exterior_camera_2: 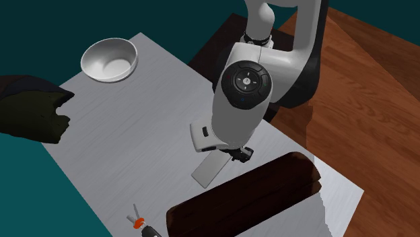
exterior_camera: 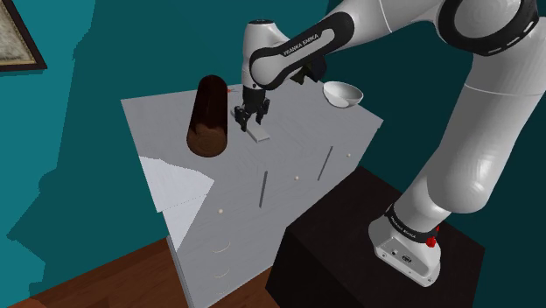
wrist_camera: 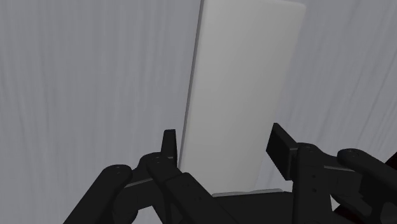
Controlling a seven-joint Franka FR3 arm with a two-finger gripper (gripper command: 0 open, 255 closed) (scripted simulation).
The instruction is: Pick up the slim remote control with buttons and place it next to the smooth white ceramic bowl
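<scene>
The remote (wrist_camera: 238,83) is a slim, plain pale grey slab lying flat on the grey dresser top (exterior_camera: 297,140). My black gripper (wrist_camera: 222,143) stands straight over its near end, with one finger (wrist_camera: 168,145) beside each long edge, still open around it. In the shoulder view the gripper (exterior_camera: 249,116) comes down onto the remote (exterior_camera: 260,136) near the middle of the top. In the second exterior view the remote (exterior_camera_2: 210,170) sticks out from under the hand. The white bowl (exterior_camera: 343,93) (exterior_camera_2: 109,59) sits apart, at a far corner of the top.
A tall dark brown rounded object (exterior_camera: 208,115) (exterior_camera_2: 249,198) stands close beside the remote. Small keys with a red tag (exterior_camera_2: 138,219) lie past it. A dark lumpy shape (exterior_camera_2: 30,108) lies at the second exterior view's left. The black stand (exterior_camera: 376,245) adjoins the dresser.
</scene>
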